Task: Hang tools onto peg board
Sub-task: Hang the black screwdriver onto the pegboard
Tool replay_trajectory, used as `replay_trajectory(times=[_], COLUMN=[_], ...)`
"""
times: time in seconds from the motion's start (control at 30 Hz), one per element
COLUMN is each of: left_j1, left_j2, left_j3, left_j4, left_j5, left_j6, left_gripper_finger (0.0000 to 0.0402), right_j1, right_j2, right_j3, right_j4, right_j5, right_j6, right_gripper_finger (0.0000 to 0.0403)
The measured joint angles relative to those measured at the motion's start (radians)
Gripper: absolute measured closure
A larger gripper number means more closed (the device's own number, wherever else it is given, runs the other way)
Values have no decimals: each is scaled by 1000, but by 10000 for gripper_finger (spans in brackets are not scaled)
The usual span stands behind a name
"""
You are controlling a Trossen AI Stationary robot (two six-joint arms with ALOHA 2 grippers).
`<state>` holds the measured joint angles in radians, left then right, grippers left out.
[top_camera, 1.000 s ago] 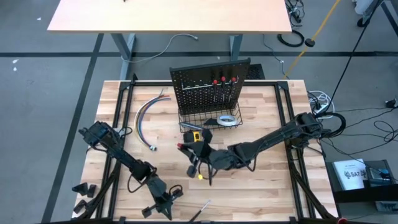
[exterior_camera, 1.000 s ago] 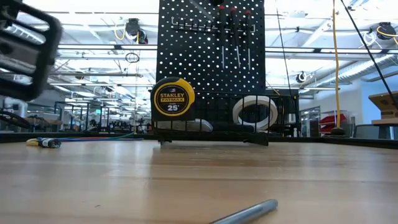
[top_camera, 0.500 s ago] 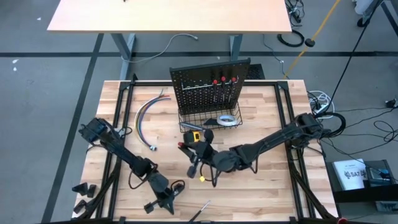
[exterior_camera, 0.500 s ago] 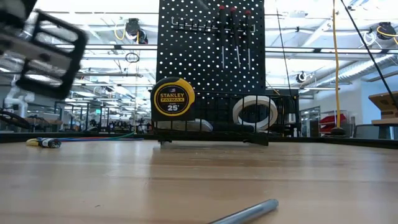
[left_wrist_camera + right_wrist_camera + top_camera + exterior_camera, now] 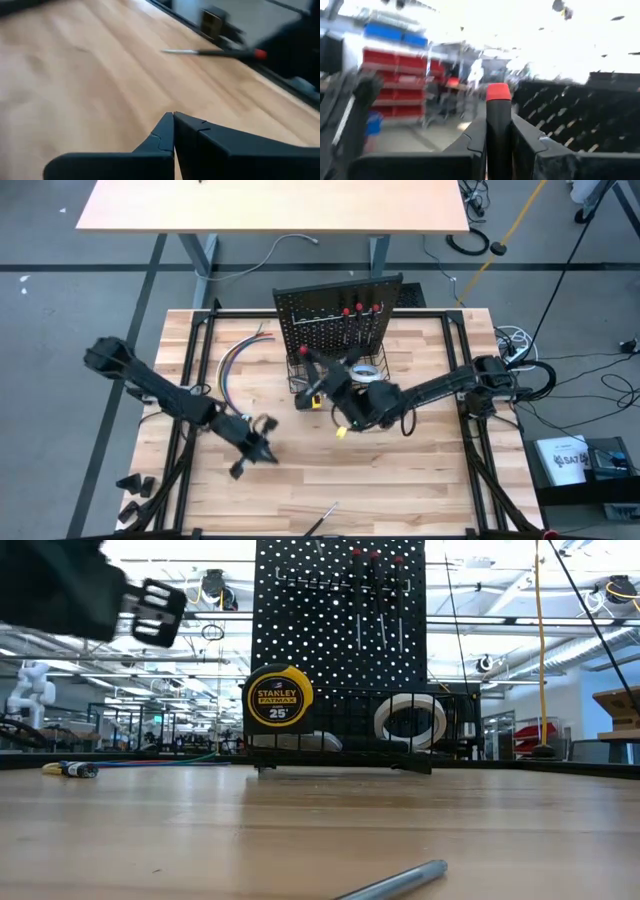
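- While a screwdriver (image 5: 498, 125) is clamped between its fingers, the right end effector (image 5: 318, 370) is seen in the high view at about 6 o'clock from the peg board (image 5: 338, 318), just at the front of the wire basket (image 5: 372, 385); the tool's red handle end (image 5: 303, 352) points toward the board.
- In the right wrist view, the dark handle with its red cap is gripped upright between the two fingers (image 5: 470, 145), with the perforated panel blurred beyond.
- Three screwdrivers (image 5: 377, 595) are hung on the peg board, red ends up, at roughly 1 o'clock from the board's middle.
- A yellow-black tape measure (image 5: 278, 698) is hung on the outside of the basket's front at the 9 o'clock end, and a white tape roll (image 5: 409, 719) is stood inside at the 3 o'clock end.
- One more screwdriver (image 5: 321, 519) is left lying on the desk (image 5: 420, 480), well apart from the board, at about 6 o'clock near the front edge; its shaft (image 5: 392, 882) is seen in the low view.
- The left end effector (image 5: 252, 448) is clenched on nothing, its fingers (image 5: 160, 135) pressed together, over bare desk at about 7 o'clock from the board.
- A bundle of coloured cables (image 5: 232, 365) is laid at 9 o'clock from the board.
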<state>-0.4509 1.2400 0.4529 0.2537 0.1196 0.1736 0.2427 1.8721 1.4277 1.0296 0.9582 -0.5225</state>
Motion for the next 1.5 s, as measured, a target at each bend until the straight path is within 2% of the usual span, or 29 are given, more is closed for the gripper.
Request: replay_trajectory(times=[0.17, 0.3, 0.37, 0.5, 0.8, 1.1, 1.37, 1.5], left_j1=[134, 222, 242, 246, 248, 248, 248, 247], left_j2=[-146, -195, -197, -193, -193, -193, -193, -193], left_j3=[-45, -46, -46, -46, -46, -46, -46, -47], left_j4=[37, 46, 46, 33, 33, -1, -16, 37], left_j5=[-19, -18, 18, 82, 83, 82, 90, 159], left_j6=[60, 68, 44, 44, 70, 70, 70, 70], left_gripper_finger=[401, 401, 401, 401, 401, 401, 401, 401], right_j1=[-65, -135, -170, -211, -217, -222, -189, -113], right_j2=[0, 0, 0, 0, 0, 0, 0, 0], right_j3=[0, 0, 0, 0, 0, 0, 0, 0], right_j4=[223, 250, 253, 300, 327, 331, 329, 253], right_j5=[-101, -148, -193, -221, -194, -194, -193, -207], right_j6=[-157, -156, -141, -161, -322, -375, -330, -238], right_gripper_finger=[359, 359, 359, 359, 359, 358, 357, 357])
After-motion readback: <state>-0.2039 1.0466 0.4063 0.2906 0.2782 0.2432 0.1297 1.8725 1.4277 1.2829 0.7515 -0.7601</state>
